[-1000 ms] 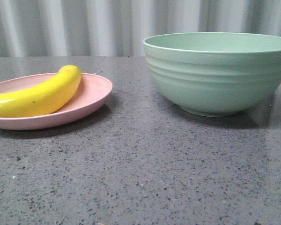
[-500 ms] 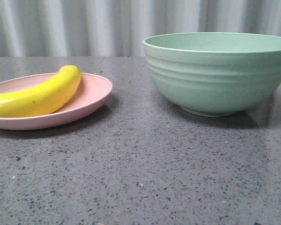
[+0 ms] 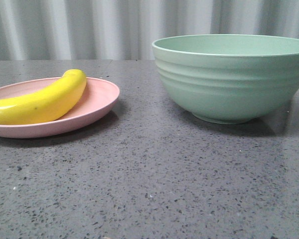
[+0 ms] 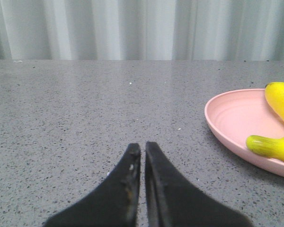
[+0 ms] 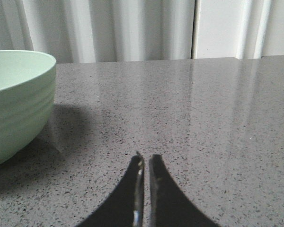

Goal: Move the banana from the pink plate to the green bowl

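Observation:
The yellow banana (image 3: 42, 102) lies on the pink plate (image 3: 102, 97) at the left of the front view. The green bowl (image 3: 231, 74) stands at the right, empty as far as I can see. Neither gripper shows in the front view. In the left wrist view my left gripper (image 4: 143, 147) is shut and empty, low over the table, with the pink plate (image 4: 232, 118) and banana (image 4: 280, 123) off to one side. In the right wrist view my right gripper (image 5: 146, 158) is shut and empty, with the green bowl (image 5: 16, 99) to its side.
The table (image 3: 149, 189) is dark grey speckled stone. A pale pleated curtain (image 3: 114, 25) hangs behind its far edge.

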Robot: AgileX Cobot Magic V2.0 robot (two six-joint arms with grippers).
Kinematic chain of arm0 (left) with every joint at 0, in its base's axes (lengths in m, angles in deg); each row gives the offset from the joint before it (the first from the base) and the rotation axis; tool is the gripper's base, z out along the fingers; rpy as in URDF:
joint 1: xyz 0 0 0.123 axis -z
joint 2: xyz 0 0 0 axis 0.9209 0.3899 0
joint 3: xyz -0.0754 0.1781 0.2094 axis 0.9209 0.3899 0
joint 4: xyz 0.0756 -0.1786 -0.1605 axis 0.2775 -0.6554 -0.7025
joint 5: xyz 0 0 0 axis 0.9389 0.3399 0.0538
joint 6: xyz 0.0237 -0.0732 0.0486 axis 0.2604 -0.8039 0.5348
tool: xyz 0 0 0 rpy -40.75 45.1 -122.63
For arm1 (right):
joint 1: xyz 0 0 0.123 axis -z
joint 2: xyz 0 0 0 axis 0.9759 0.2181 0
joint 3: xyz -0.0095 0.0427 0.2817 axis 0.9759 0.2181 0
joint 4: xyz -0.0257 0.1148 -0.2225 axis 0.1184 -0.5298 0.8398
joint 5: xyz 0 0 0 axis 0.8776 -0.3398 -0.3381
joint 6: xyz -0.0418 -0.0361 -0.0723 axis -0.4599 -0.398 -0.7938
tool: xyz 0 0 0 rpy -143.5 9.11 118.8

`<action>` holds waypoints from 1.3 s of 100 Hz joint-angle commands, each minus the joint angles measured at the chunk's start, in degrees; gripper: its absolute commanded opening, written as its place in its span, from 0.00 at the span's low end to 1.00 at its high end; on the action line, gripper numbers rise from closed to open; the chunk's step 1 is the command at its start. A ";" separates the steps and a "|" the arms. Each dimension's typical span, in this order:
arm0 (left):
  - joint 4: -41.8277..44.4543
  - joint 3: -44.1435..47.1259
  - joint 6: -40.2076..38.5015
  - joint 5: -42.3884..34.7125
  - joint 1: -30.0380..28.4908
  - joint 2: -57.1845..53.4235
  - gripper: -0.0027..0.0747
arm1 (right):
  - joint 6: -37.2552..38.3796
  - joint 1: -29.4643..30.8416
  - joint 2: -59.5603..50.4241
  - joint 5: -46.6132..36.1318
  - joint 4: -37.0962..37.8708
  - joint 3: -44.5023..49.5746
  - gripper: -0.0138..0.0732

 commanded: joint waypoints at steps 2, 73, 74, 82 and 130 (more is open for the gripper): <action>-0.61 0.33 -0.16 -5.45 -0.08 -1.64 0.01 | -0.42 0.42 -1.35 -4.87 0.24 1.02 0.08; -1.69 -21.48 -0.16 -4.22 -0.08 22.68 0.01 | -0.42 0.42 18.21 13.37 -3.45 -21.37 0.09; -1.69 -21.77 -0.16 -4.40 -0.08 22.91 0.01 | -0.42 0.42 19.37 14.17 -3.45 -22.01 0.09; -1.69 -22.63 -0.16 -6.17 -0.08 25.40 0.01 | -0.42 0.42 23.11 17.59 -3.59 -25.24 0.09; -1.83 -23.01 -0.16 -17.62 -0.08 31.33 0.62 | -0.42 0.42 32.28 14.66 -6.73 -28.23 0.09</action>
